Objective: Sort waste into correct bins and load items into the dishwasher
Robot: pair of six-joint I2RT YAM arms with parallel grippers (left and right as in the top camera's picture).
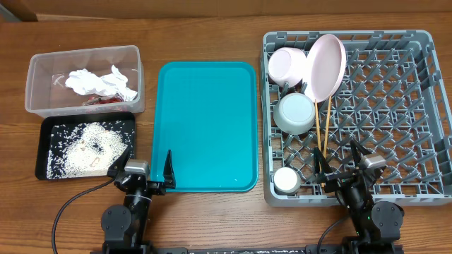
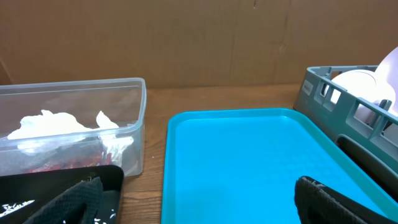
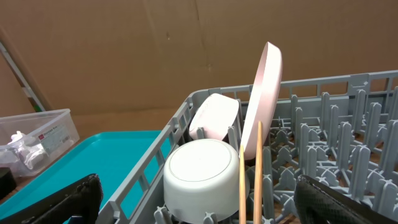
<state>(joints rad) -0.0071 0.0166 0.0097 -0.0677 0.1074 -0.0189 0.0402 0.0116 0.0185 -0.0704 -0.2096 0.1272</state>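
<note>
The grey dish rack (image 1: 424, 106) holds the pink plate (image 1: 325, 65) on edge, the pink bowl (image 1: 286, 67), the grey-green bowl (image 1: 295, 114), the white cup (image 1: 287, 180) and two chopsticks (image 1: 324, 134). The clear tub (image 1: 42, 70) holds white tissue (image 1: 99, 82) and a red wrapper (image 1: 106, 101). The black tray (image 1: 49, 130) holds rice grains (image 1: 88, 147). My left gripper (image 1: 146, 169) is open and empty over the teal tray's near left corner. My right gripper (image 1: 337, 161) is open and empty above the rack's near edge. In the right wrist view the grey-green bowl and chopsticks (image 3: 250, 180) lie between my fingers.
The flat teal tray (image 1: 205, 120) lies between the bins and the rack. It fills the left wrist view (image 2: 249, 162), with the tub (image 2: 74, 124) at left and the rack wall (image 2: 336, 106) at right. A brown cardboard wall stands behind the table.
</note>
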